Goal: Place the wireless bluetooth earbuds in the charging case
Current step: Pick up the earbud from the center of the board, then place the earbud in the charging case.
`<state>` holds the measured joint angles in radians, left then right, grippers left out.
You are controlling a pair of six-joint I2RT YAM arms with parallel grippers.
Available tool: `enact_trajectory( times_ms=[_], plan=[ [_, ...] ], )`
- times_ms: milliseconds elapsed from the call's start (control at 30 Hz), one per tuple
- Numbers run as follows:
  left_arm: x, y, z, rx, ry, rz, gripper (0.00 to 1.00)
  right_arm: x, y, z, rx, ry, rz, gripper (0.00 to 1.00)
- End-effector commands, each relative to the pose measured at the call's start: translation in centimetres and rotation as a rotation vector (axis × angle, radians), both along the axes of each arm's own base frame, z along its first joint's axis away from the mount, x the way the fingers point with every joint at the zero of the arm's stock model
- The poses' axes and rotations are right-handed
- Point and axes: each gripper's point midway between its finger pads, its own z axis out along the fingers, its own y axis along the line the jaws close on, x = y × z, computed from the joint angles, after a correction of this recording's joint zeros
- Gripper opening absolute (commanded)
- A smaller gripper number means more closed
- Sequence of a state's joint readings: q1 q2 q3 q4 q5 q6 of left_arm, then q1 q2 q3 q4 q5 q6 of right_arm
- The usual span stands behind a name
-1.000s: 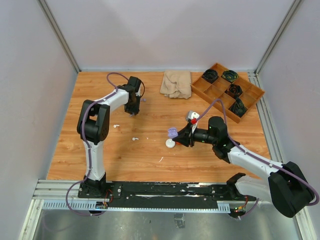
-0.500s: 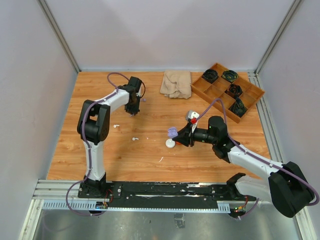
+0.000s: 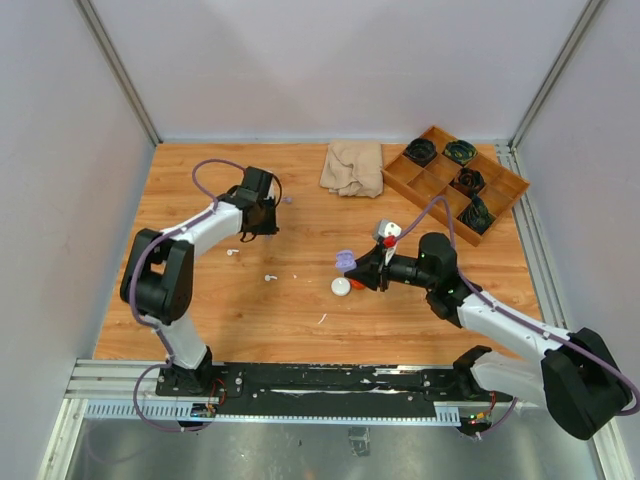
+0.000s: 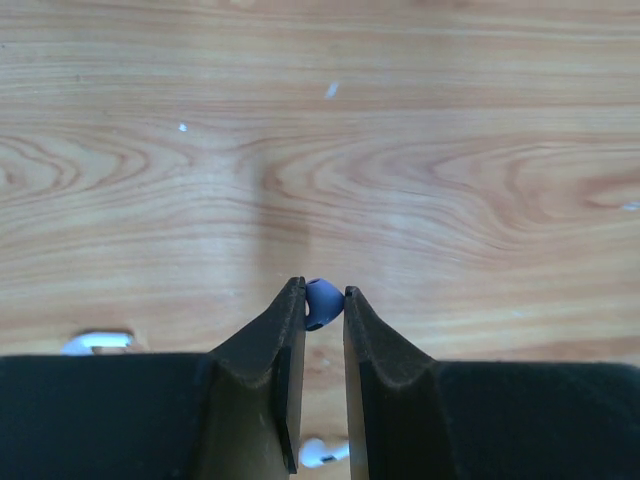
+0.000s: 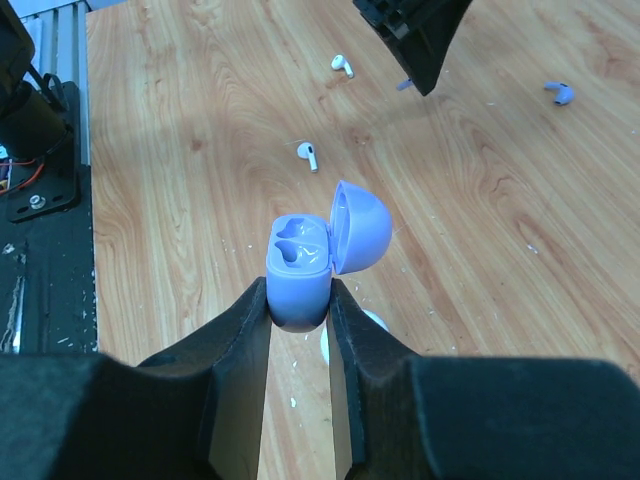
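Note:
My right gripper (image 5: 300, 300) is shut on the base of a pale purple charging case (image 5: 300, 265), held above the table with its lid open and both sockets empty; the case also shows in the top view (image 3: 346, 262). My left gripper (image 4: 322, 300) is shut on a purple earbud (image 4: 322, 302) at its fingertips, above the wood at the back left (image 3: 262, 224). A second purple earbud (image 3: 288, 200) lies behind it and shows in the right wrist view (image 5: 560, 92). Two white earbuds (image 3: 232, 252) (image 3: 269, 277) lie between the arms.
A white round case (image 3: 341, 286) sits on the table under the purple one. A beige cloth (image 3: 352, 167) lies at the back. A wooden compartment tray (image 3: 404, 188) with dark items stands at the back right. White walls close in three sides.
My left arm has swung its elbow out to the left and drawn the gripper nearer and higher. My right gripper with the purple case has shifted slightly up.

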<state>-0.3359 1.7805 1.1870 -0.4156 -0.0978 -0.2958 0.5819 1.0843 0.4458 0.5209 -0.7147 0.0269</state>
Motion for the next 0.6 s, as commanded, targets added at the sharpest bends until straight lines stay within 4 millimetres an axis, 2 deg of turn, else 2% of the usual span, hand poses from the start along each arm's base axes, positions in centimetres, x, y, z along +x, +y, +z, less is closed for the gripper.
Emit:
enact_trajectory(
  times_ms=[0,200,433,567],
  plan=[
    [0.8,-3.7,5.7,-0.195,-0.21,0.002,0.16,0.5,0.1,1.3,0.031,-0.09,-0.025,0.01],
    [-1.9,-7.3,10.3,-0.364,-0.349,-0.048,0.15,0.9,0.0,1.6,0.054,-0.169,-0.046,0.01],
    [-5.2,-9.0,15.2,-0.503,-0.469,-0.076,0.15,0.9,-0.1,3.4,0.099,-0.305,-0.043,0.01],
    [-7.3,-10.6,18.3,-0.626,-0.526,-0.122,0.15,0.9,0.1,4.5,0.124,-0.379,-0.033,0.01]
  ],
)
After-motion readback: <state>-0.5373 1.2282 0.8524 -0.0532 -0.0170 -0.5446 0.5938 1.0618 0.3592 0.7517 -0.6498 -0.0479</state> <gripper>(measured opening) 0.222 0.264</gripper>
